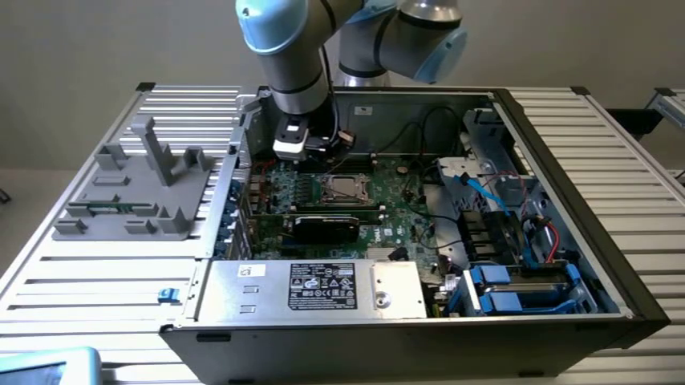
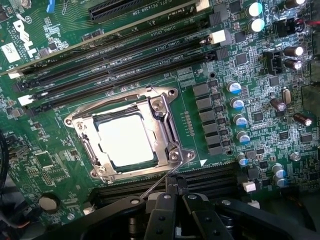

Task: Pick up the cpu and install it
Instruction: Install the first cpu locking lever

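My gripper (image 2: 176, 194) hangs low over the motherboard (image 2: 50, 165) inside the open case (image 1: 557, 172), near the case's far wall. My jaws are pressed fully together and I hold nothing. The cpu (image 2: 125, 140) is not in my grasp: it lies flat in its socket with the metal frame (image 2: 161, 116) down around its bright top, between the banks of memory slots (image 2: 115, 60). The socket's thin wire lever (image 2: 159, 183) reaches out to just beside my fingertips; I cannot tell whether it touches them.
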Controlling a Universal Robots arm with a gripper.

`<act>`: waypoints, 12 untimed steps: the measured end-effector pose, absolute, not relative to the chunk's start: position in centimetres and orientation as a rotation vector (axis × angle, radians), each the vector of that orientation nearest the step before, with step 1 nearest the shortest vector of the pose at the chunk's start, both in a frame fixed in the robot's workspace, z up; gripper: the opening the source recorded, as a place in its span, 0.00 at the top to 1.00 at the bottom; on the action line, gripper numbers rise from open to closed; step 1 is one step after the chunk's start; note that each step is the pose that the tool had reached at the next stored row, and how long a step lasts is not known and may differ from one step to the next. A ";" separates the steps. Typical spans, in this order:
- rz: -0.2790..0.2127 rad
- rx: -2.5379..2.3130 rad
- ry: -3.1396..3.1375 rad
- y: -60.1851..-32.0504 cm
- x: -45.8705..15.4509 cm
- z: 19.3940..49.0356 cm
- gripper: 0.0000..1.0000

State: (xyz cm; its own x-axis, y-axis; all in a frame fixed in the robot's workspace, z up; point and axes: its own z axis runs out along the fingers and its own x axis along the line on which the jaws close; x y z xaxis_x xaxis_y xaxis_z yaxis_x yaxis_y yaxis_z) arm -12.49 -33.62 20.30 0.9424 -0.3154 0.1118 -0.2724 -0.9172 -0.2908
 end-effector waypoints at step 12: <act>-0.230 -2.823 0.444 -33.6 -12.1 20.0 0.89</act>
